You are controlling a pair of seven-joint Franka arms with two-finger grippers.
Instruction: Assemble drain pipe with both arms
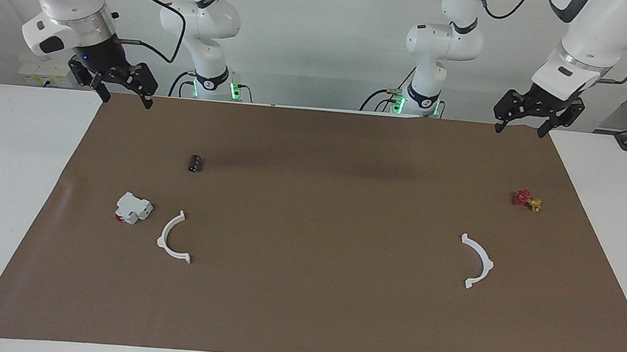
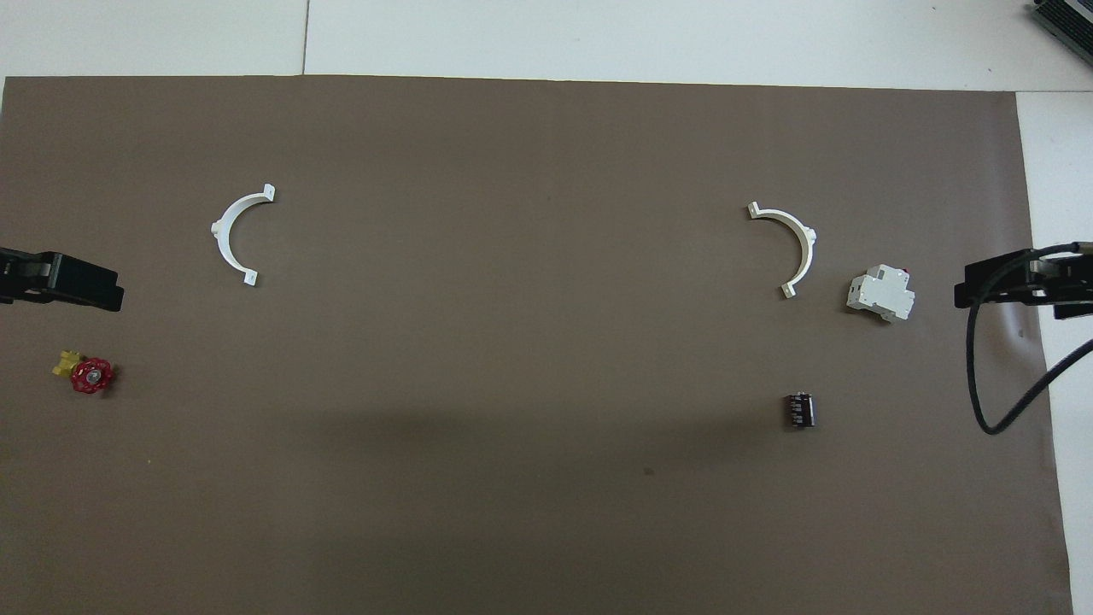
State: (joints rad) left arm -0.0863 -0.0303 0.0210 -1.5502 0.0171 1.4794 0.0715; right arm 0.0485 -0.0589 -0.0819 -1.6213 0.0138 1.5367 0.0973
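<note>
Nothing is held yet. The two halves of the drain pipe lie flat and well apart on the brown paper of the bench [image 1: 300, 322]: one half-ring [image 1: 174, 239] at lower left of the facing view, the other half-ring [image 1: 477, 261] at lower right, probably so each arm takes one. Both are thin white plastic arcs with small end tabs. The right gripper [image 1: 122, 94], upper left, and left gripper [image 1: 522, 125], upper right, hang spread and empty, it seems.
</note>
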